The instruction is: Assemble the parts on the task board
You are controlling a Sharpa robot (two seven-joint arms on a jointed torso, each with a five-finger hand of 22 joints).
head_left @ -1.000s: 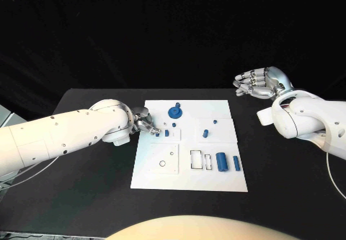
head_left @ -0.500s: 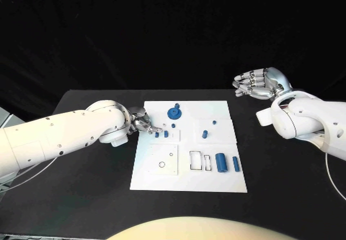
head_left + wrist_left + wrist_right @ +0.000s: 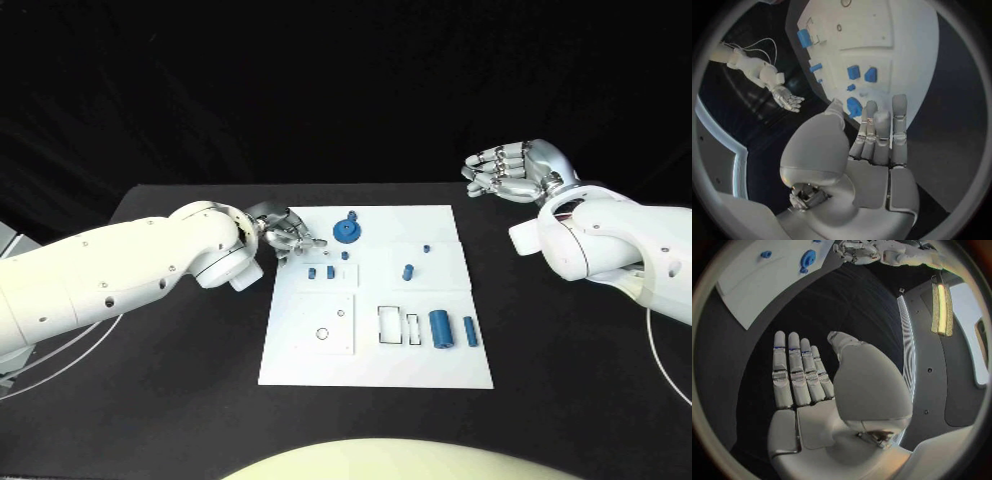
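While no writing is legible anywhere, the white rectangular task board [image 3: 378, 362] lies mid-table with small blue plastic parts [image 3: 441, 328] seated across it. Left silver hand [image 3: 283, 234] hovers at the board's far-left corner, released, fingers extended. Right silver hand [image 3: 513, 171] is beyond the board's far-right corner, empty, fingers apart.

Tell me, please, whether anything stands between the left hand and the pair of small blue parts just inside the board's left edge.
Nothing visible does. The left hand hovers at the left edge of the task board, holding nothing, and the pair of small blue parts lies just nearer the robot on bare white plate. The blue round part sits to the hand's side, off that line.
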